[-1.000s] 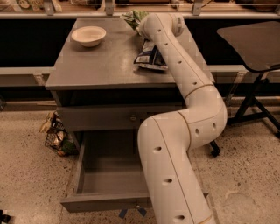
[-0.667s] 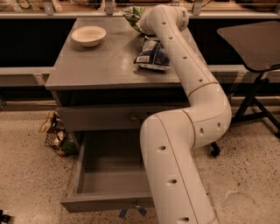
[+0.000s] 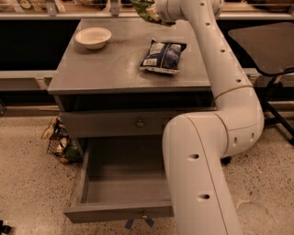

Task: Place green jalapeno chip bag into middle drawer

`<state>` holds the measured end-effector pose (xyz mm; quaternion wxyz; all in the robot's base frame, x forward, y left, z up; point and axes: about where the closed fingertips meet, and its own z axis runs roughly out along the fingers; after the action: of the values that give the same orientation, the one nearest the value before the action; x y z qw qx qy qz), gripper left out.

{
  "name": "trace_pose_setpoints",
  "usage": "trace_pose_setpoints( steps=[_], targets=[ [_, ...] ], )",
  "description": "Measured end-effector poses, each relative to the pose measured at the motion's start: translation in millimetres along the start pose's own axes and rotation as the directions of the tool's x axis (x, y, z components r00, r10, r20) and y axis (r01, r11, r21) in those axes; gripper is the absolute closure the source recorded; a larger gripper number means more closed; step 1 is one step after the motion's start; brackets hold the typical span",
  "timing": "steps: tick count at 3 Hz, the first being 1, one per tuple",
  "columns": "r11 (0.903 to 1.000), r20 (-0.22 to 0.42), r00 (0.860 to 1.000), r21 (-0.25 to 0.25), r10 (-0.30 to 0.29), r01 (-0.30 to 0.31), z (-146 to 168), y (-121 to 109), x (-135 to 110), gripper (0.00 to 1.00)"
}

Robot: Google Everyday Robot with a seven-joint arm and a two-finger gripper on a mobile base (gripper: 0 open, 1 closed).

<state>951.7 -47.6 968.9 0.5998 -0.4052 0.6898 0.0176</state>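
Observation:
The green jalapeno chip bag is at the top edge of the camera view, above the far edge of the grey cabinet top. My gripper is at the end of the white arm that reaches over the cabinet. It is shut on the bag and holds it well above the top; the fingers are mostly hidden by the wrist and bag. The middle drawer is pulled wide open below, with blue tape at its front's lower edge. My arm's big lower link covers its right part.
A dark blue-and-white chip bag lies on the cabinet top and a white bowl stands at its far left. The upper drawer front is closed. A wire basket of snacks sits on the floor left. A black table stands right.
My wrist has risen and shifted away from the blue-and-white bag, which now shows fully. The green bag has moved up and slightly right with the gripper.

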Motion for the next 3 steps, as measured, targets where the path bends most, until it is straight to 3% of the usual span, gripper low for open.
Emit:
trace_pose_setpoints(
  steps=[1, 2, 3],
  targets=[
    [0.9953, 0.044, 0.999, -0.096, 0.018, -0.014, -32.2, 9.8, -19.0, 1.00],
    [0.9732, 0.081, 0.996, -0.230, 0.024, -0.004, -62.2, 34.9, -32.6, 1.00],
    [0.9497, 0.133, 0.991, -0.306, -0.029, 0.068, -89.3, 50.1, -40.4, 1.00]
  ],
)
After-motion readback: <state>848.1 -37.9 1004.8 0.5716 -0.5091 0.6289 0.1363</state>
